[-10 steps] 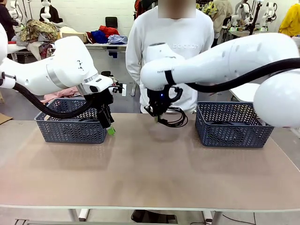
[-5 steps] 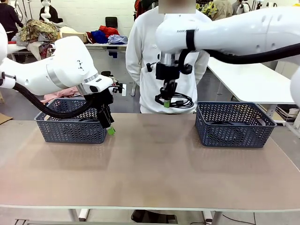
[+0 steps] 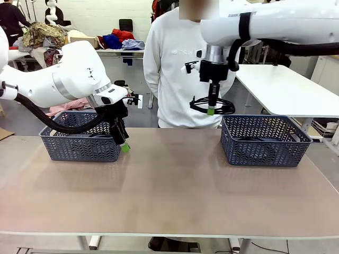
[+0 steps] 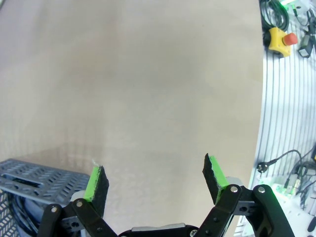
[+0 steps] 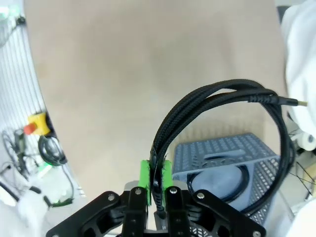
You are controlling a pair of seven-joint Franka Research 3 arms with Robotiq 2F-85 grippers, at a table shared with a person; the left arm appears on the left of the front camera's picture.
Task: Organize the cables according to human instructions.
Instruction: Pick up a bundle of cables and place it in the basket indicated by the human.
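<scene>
The right end effector [image 3: 211, 111] hangs high above the worktop [image 3: 169, 185], just in front of the person [image 3: 180, 63] at the far side, its green pads pressed together on a coiled black cable [image 3: 213, 106]. The right wrist view shows the pinch taken on one side of the loop [image 5: 222, 128], so the rest of the coil sticks out sideways from the fingers; holding it by a single strand bundle probably keeps the coil from unwinding and lets it drop cleanly when released. Directly under the loop in that view sits the right basket [image 5: 222, 163], already containing another dark coil [image 5: 217, 182], which suggests this cable is meant to go there, though the drop has not yet been made. The height seems chosen to clear the right basket's rim [image 3: 265, 119]. The left end effector [image 3: 123, 143] is spread wide and empty, parked beside the near corner of the left basket [image 3: 79, 140], above bare worktop; a bit of black cord [image 4: 19, 217] shows inside that basket in the left wrist view.
</scene>
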